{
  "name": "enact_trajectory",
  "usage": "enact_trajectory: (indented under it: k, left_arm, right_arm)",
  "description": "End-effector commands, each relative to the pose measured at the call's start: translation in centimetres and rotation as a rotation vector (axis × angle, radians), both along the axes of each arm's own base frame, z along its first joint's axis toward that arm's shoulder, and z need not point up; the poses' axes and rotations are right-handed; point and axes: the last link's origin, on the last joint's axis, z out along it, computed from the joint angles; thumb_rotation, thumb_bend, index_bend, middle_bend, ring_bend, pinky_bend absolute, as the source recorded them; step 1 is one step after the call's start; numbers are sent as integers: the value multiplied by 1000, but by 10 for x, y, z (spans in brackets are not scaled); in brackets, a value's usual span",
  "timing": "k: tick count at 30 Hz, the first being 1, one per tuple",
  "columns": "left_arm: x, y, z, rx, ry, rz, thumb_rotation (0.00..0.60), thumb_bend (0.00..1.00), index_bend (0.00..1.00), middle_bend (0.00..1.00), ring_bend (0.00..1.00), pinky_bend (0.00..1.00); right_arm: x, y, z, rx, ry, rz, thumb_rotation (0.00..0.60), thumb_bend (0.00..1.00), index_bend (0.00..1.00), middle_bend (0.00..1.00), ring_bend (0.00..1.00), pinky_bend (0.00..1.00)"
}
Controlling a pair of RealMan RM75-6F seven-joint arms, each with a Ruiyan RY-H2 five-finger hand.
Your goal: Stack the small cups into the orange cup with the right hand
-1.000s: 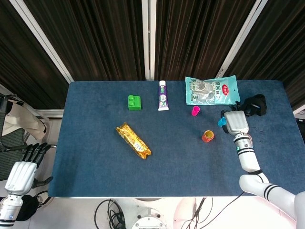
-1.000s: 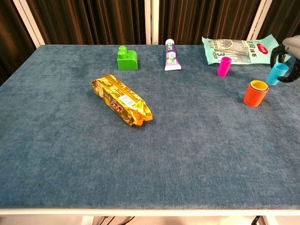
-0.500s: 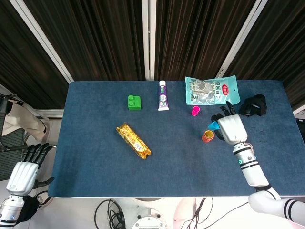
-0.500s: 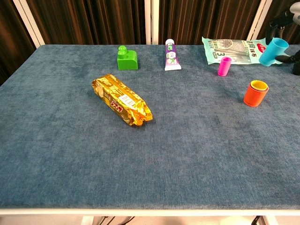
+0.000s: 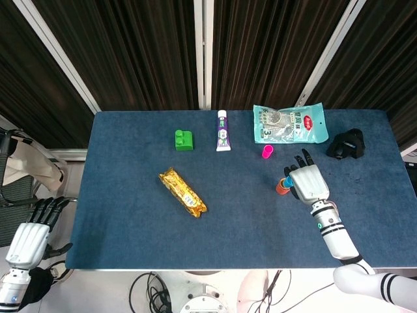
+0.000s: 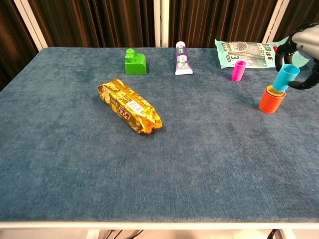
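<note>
The orange cup (image 6: 271,101) stands at the table's right with a yellow cup nested in it; the head view shows only its orange edge (image 5: 281,188) beside my hand. My right hand (image 6: 301,46) (image 5: 307,183) holds a blue cup (image 6: 285,77) tilted, its bottom touching the orange cup's mouth. In the head view the blue cup (image 5: 286,179) peeks out at the hand's left. A pink cup (image 6: 239,70) (image 5: 267,152) stands apart, farther back left. My left hand (image 5: 29,233) hangs off the table's left side, fingers apart, holding nothing.
A gold snack bar (image 6: 130,106), a green block (image 6: 134,61) and a toothpaste tube (image 6: 182,58) lie left of the cups. A teal bag of cleaning cloths lies at the back right. A black object (image 5: 346,144) sits near the right edge.
My right hand has carried the blue cup left and down from above the bag's area onto the orange cup's mouth. The left hand has stayed put.
</note>
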Motion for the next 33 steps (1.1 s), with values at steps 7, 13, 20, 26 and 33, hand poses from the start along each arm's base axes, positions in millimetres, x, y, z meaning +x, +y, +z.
enact_trajectory:
  k: [7, 13, 20, 26, 33]
  left_arm:
    - [-3, 1, 0, -2, -3, 7, 600, 0, 107, 47, 0, 0]
    - [-3, 1, 0, -2, -4, 7, 600, 0, 107, 47, 0, 0]
    - [-3, 3, 0, -5, -7, 5, 600, 0, 107, 47, 0, 0]
    - [-1, 2, 1, -4, -12, -5, 600, 0, 107, 47, 0, 0]
    - [-1, 1, 2, -8, -7, -9, 600, 0, 107, 47, 0, 0]
  right_arm:
    - [-2, -5, -9, 14, 15, -27, 600, 234, 417, 438, 156, 0]
    - [0, -6, -8, 34, -15, -31, 600, 146, 119, 256, 57, 0]
    - [11, -19, 12, -43, -64, -12, 600, 151, 104, 263, 46, 0]
    - [28, -63, 0, -53, -60, -68, 600, 166, 145, 268, 47, 0]
    - [46, -103, -28, -42, -51, -134, 600, 181, 154, 264, 47, 0]
